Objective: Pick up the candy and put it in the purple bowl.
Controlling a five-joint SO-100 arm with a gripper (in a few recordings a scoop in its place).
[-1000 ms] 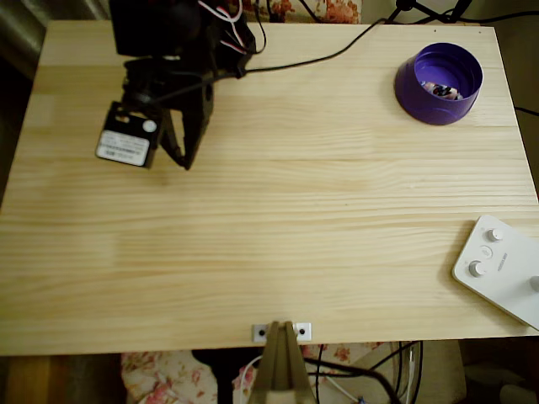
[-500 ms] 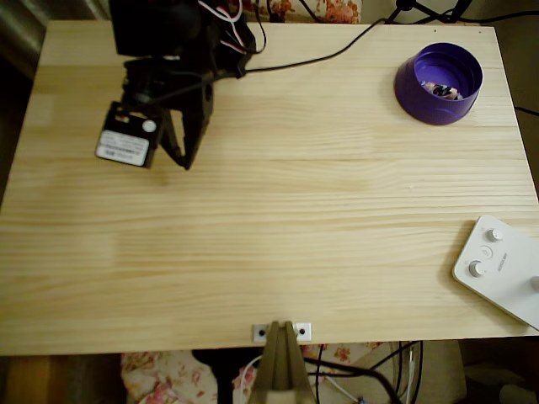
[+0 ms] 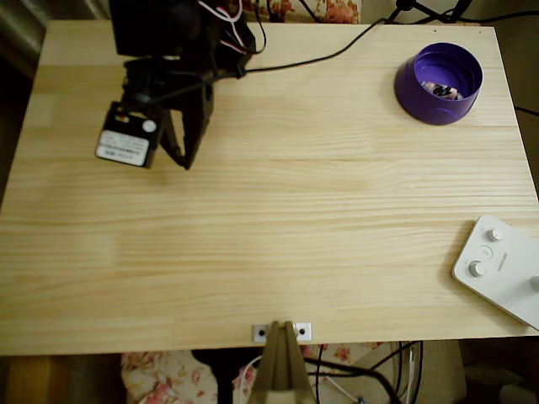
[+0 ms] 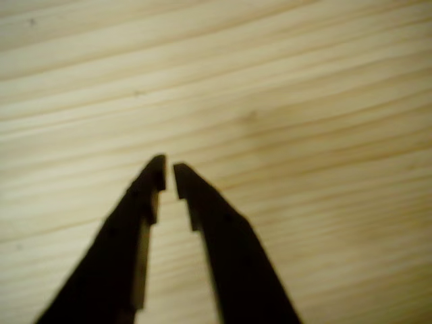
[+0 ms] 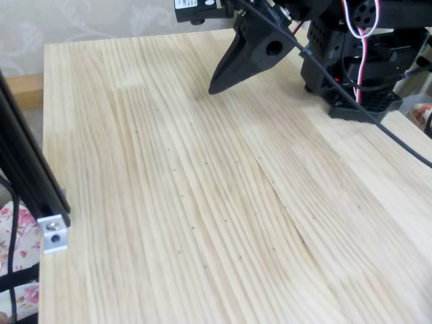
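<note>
Gripper: black two-finger gripper [image 3: 184, 162] hung above bare wood at the table's upper left in the overhead view; tips nearly together, narrow gap, nothing between them in the wrist view [image 4: 169, 177].
Candy: small pinkish-white wrapped sweet with dark markings [image 3: 441, 89] lay inside the bowl.
Bowl: round deep purple plastic bowl [image 3: 418, 94] stood at the upper right corner, well apart from the gripper.
Table: pale pine-board tabletop [image 3: 278, 227].
Other: white device with knobs [image 3: 502, 268] at the right edge.

One purple bowl [image 3: 439, 83] stands at the far right of the wooden table [image 3: 278, 252] in the overhead view. One candy [image 3: 441, 89] lies inside it (its wrapper reads pinkish-white with dark marks). One white device [image 3: 503, 268] with three visible knobs sits at the near right edge. One black gripper [image 3: 184, 160] is present.
</note>
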